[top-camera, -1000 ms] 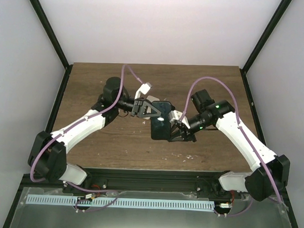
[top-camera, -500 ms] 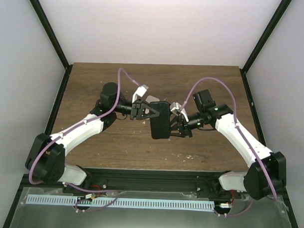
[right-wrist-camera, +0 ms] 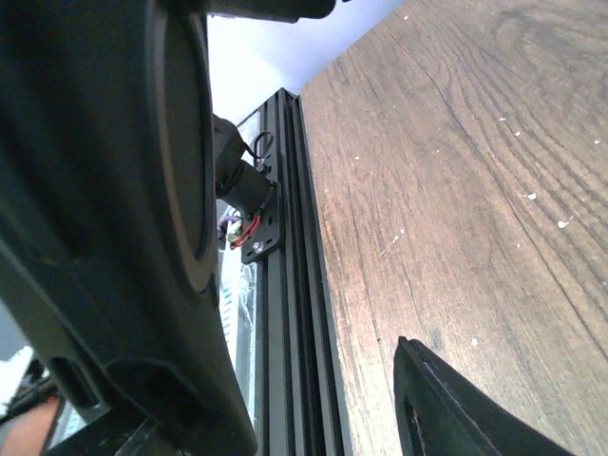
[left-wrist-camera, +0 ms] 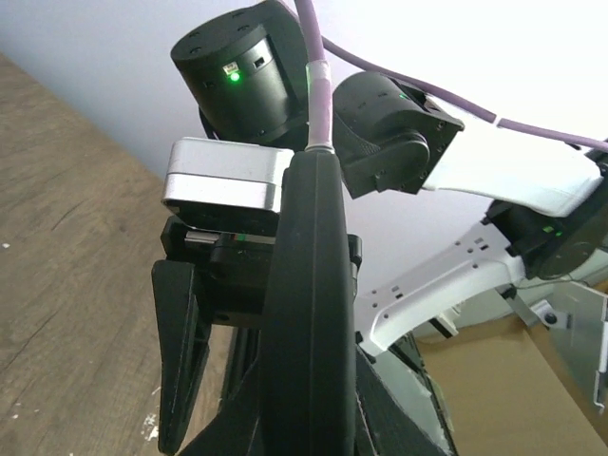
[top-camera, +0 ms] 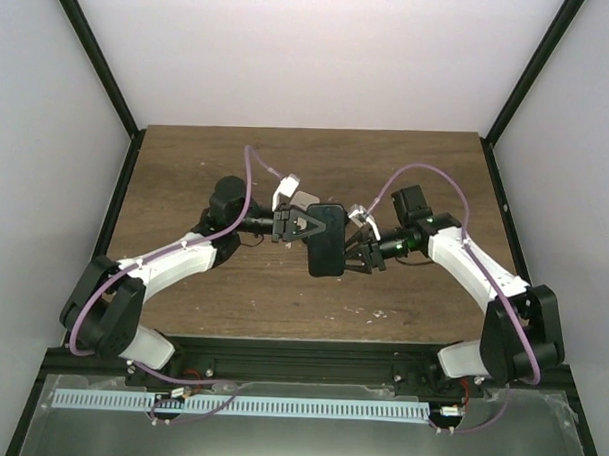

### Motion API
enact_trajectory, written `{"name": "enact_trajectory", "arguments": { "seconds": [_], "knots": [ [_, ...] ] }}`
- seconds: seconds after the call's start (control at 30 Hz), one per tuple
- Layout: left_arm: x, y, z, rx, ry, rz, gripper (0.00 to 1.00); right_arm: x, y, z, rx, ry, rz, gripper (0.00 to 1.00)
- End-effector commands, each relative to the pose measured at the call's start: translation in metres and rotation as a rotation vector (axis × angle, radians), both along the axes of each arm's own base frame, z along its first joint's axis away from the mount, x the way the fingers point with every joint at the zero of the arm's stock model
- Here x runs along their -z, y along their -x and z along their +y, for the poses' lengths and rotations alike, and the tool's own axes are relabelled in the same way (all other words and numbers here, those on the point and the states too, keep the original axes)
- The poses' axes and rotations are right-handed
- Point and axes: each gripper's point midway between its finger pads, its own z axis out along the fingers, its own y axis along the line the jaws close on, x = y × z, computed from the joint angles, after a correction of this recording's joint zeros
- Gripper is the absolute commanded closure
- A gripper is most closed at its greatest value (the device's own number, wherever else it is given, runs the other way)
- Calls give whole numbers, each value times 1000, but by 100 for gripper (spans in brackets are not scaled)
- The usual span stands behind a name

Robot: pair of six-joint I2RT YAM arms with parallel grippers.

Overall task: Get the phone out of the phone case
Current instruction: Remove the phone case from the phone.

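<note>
Phone case (top-camera: 326, 241): middle of the top picture, held up over the table (top-camera: 186, 174) between both claws.
Left claw (top-camera: 307, 226): pinched tight on its edge, keeping it steady.
Right claw (top-camera: 355, 252): spread open, one finger (right-wrist-camera: 456, 408) well apart from it, maybe getting ready to pull.
Phone: can't see it, likely inside.

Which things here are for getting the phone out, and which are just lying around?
For the job:
phone case, held in the air
left end effector, clamped on it
right end effector, open beside it

Just there:
table
white specks on it
purple cables
</note>
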Motion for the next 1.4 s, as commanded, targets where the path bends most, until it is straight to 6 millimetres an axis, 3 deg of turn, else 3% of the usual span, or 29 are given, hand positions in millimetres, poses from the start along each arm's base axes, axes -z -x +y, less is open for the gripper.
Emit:
{"name": "enact_trajectory", "arguments": {
  "seconds": [0.0, 0.1, 0.2, 0.27, 0.4, 0.47, 0.7, 0.87, 1.0, 1.03, 1.07, 1.27, 1.37],
  "knots": [
    [66, 26, -23, 62, -167, 218, 100, -65, -17, 14, -99, -260, -166, 50],
    [77, 24, -25, 34, -186, 221, 100, -72, -14, 14, -117, -286, -119, 57],
    [87, 21, -25, 3, -189, 221, 100, -63, -17, 14, -65, -250, -116, 86],
    [85, 17, -23, -31, -178, 211, 94, -52, -17, 12, -28, -218, -133, 98],
    [75, 3, -12, -131, -174, 179, 70, -37, -8, 8, -19, -197, -153, 99],
    [75, -3, -11, -156, -191, 152, 63, -29, -4, 7, -25, -198, -138, 99],
    [81, -14, -13, -193, -152, 145, 56, -13, -10, 7, 16, -164, -116, 99],
    [84, -20, -3, -259, -134, 119, 57, -1, -10, 5, 44, -135, -108, 99],
    [66, -31, 20, -354, -54, 85, 48, 2, -7, 4, 44, -128, -97, 99],
    [61, -36, 26, -381, -39, 74, 33, 3, -7, 4, 41, -127, -93, 99],
    [56, -39, 30, -402, -30, 61, 29, 3, -5, 4, 34, -130, -91, 99],
    [41, -53, 24, -400, -26, 20, 27, 1, 6, 3, -23, -172, -67, 99],
    [32, -56, 18, -361, 4, 13, 32, 0, 7, 3, -27, -174, -66, 99]
  ]
}}
